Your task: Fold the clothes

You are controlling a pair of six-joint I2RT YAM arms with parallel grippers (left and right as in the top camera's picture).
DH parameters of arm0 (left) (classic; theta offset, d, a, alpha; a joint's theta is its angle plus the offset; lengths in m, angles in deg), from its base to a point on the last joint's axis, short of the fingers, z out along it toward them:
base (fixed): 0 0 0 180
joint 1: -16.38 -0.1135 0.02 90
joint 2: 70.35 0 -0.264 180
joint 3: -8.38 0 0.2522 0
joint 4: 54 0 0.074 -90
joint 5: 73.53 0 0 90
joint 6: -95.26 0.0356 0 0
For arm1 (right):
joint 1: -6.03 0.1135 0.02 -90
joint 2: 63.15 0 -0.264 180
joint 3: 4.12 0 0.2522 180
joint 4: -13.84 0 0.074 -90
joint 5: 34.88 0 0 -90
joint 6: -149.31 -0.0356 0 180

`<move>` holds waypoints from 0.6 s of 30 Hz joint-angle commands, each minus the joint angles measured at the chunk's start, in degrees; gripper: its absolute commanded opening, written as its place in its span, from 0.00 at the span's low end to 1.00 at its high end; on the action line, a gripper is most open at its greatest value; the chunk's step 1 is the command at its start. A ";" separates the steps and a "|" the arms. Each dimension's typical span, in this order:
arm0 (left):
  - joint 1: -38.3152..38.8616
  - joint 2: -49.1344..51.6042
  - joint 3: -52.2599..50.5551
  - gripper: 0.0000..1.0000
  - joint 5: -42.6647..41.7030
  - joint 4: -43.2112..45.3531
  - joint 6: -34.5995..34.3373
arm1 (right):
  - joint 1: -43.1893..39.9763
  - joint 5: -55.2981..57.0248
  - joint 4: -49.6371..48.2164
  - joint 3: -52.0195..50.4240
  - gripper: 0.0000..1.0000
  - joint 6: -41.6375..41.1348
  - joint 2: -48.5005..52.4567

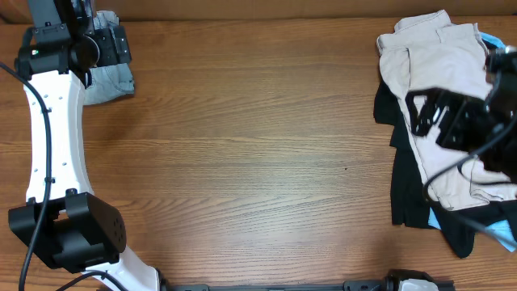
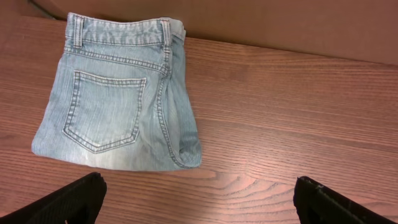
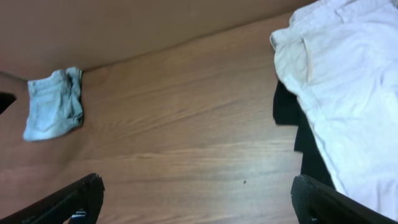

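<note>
Folded shorts [image 2: 118, 106] lie flat at the far left corner of the desk [image 1: 258, 145], back pocket up. Left end effector [image 2: 199, 202], released and empty, hovers beside them. Right end effector [image 3: 199, 202], likewise released, hangs over the right-hand pile: beige garment [image 1: 440, 73], black garment [image 1: 404, 194], blue garment [image 1: 501, 230].

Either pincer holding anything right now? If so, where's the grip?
Nothing held. The left pincer and right pincer are both open and empty; the denim shorts lie ungripped.

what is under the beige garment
Under the beige garment a black garment shows along one edge and a bright blue garment peeks out lower down; anything else is covered.
</note>
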 commanded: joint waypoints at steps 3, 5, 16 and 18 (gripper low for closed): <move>0.15 0.63 0.15 1.00 -0.61 0.04 -0.94 | 0.04 -0.57 1.66 0.92 1.00 0.42 -0.63; 0.15 0.63 0.15 1.00 -0.61 0.04 -0.94 | 0.04 -0.17 3.34 0.90 1.00 0.59 -0.55; 0.15 0.63 0.15 1.00 -0.61 0.04 -0.94 | 0.04 1.70 -12.35 -8.68 1.00 0.61 -7.15; 0.15 0.63 0.15 1.00 -0.61 0.04 -0.94 | 0.04 1.68 -17.40 -13.94 1.00 0.59 -10.69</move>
